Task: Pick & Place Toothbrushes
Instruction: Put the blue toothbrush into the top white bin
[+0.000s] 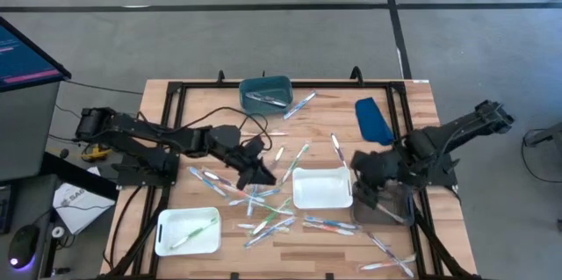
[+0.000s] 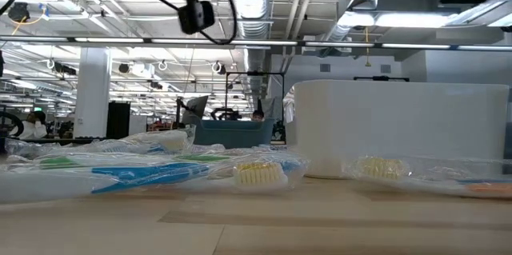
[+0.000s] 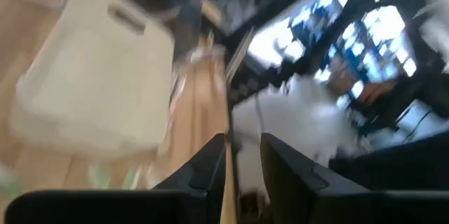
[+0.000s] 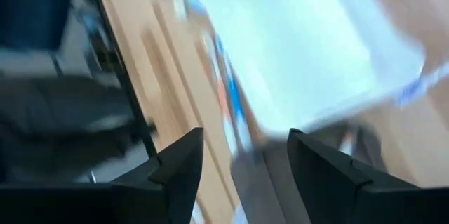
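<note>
From above, my left gripper (image 1: 261, 175) hangs over the toothbrushes (image 1: 263, 210) strewn mid-table; my right gripper (image 1: 362, 194) sits at three o'clock of the white tray (image 1: 321, 189). A teal bin (image 1: 265, 92) at twelve o'clock holds some brushes, and the tray (image 1: 187, 232) at seven o'clock one green brush.

At table level, wrapped toothbrushes (image 2: 160, 171) lie before the white tray (image 2: 400, 127).

Left wrist: my fingers (image 3: 210, 168) stand narrowly apart, empty.

Right wrist: my fingers (image 4: 182, 161) are wide, nothing between.

white trays (image 1: 321, 189), teal bin (image 1: 265, 93), blue-and-green toothbrushes (image 1: 263, 210)
</note>
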